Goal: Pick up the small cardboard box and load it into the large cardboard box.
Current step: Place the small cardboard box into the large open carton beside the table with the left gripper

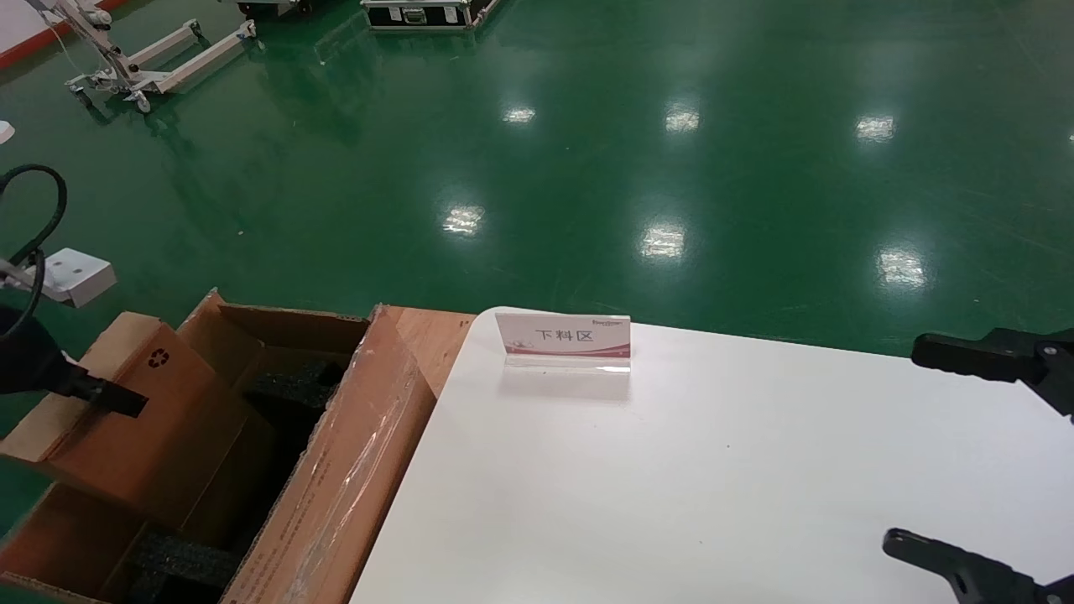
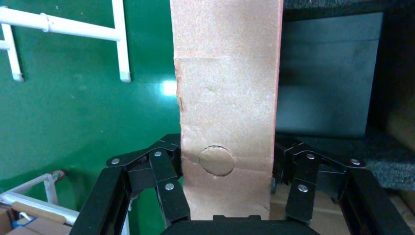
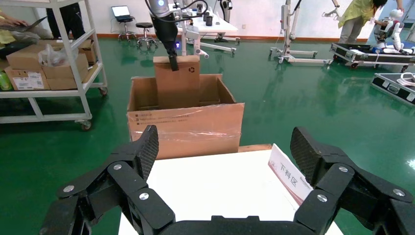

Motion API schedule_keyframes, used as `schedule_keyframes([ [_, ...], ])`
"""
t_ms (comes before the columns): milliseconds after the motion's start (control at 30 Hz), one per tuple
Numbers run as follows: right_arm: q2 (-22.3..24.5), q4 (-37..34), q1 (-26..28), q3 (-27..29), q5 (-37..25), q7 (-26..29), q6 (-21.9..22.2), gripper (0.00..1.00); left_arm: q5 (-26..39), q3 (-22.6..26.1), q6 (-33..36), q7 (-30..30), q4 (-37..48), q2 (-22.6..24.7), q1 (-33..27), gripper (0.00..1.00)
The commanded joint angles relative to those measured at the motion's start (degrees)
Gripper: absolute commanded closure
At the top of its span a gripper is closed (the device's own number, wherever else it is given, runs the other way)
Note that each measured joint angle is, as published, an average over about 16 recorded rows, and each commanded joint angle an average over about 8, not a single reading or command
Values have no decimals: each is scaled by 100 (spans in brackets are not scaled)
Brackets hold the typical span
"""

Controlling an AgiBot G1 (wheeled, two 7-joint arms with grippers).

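The small cardboard box (image 1: 134, 411), plain brown with a recycling mark near one corner, hangs tilted with its lower part down inside the large cardboard box (image 1: 336, 470). My left gripper (image 1: 109, 394) is shut on its upper edge. In the left wrist view the fingers (image 2: 169, 191) press both sides of the small cardboard box (image 2: 227, 122), with black foam (image 2: 328, 83) beyond. The right wrist view shows the small cardboard box (image 3: 177, 81) standing up out of the large cardboard box (image 3: 186, 127). My right gripper (image 1: 948, 457) hovers open over the white table's right side.
A white sign stand (image 1: 564, 340) with a red stripe stands at the far edge of the white table (image 1: 671, 486). The large box sits on a wooden surface against the table's left side. A shelf cart (image 3: 49, 63) with cartons stands farther off.
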Motion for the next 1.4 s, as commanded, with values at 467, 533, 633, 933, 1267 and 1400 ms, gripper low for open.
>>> schedule_keyframes([
  [467,2,0,1,-5,3,-2,2,0,-203,96,-383,-36,620,414,639,100],
  [533,2,0,1,-5,4,-3,2,0,-222,114,-409,-46,683,458,724,100],
  [633,3,0,1,-6,4,-3,3,0,-275,137,-460,-74,776,517,870,100],
  [933,4,0,2,-9,6,-5,4,0,-497,174,-652,-133,1100,720,1353,100],
  [1267,5,0,3,-12,8,-6,5,0,-756,179,-799,-14,1605,950,1843,100],
  [1400,5,0,3,-13,9,-7,6,0,-884,175,-809,40,1830,1037,2038,100],
])
